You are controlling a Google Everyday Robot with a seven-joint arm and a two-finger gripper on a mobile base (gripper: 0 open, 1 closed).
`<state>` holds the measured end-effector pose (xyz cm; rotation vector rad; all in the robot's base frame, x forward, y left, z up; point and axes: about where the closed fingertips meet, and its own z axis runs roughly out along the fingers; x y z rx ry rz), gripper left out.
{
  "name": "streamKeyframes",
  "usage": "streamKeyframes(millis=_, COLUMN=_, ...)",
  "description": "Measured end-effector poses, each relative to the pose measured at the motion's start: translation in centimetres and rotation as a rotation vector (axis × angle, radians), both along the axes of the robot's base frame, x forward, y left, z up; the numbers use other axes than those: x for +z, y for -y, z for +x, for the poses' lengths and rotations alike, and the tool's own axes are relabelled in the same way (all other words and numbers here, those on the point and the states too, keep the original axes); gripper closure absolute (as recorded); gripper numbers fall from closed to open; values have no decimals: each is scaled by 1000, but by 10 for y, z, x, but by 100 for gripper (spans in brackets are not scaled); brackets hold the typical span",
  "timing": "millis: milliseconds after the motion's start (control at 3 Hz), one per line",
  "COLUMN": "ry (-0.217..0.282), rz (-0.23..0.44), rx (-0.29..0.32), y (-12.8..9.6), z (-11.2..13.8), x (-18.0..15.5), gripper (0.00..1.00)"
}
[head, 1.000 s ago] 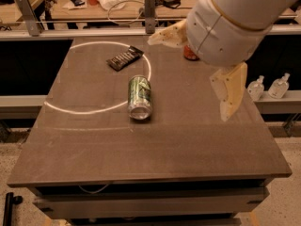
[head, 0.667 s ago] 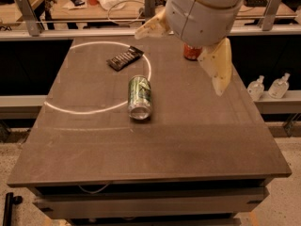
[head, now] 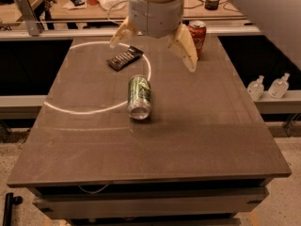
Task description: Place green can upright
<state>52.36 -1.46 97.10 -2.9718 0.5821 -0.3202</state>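
Note:
The green can (head: 139,97) lies on its side near the middle of the dark table (head: 207,126), its silver end facing the camera. My gripper (head: 153,46) hangs above the far part of the table, behind and a little above the can. Its two cream fingers (head: 184,48) are spread wide apart, with nothing between them. It is not touching the can.
A red cola can (head: 197,36) stands upright at the far right of the table, just behind my right finger. A dark snack bar (head: 124,58) lies at the far left. Two clear bottles (head: 268,86) sit on a ledge to the right. A cluttered bench runs behind.
My gripper has swung left, from the right side of the table to over the far middle, nearer the green can. The can has not moved.

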Motion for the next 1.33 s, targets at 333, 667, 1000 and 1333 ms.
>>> streamKeyframes(millis=333, ry=-76, rz=-39, rx=71, y=-15, z=15, x=-36, gripper=0)
streamKeyframes(millis=667, ry=-122, rz=-52, rx=142, y=-30, z=17, x=-70, gripper=0)
streamKeyframes(millis=1000, ry=-100, rz=-34, rx=145, y=-35, z=22, x=-69, gripper=0)
streamKeyframes(millis=1333, ry=-131, rz=23, rx=239, y=-57, z=23, x=-80, gripper=0)
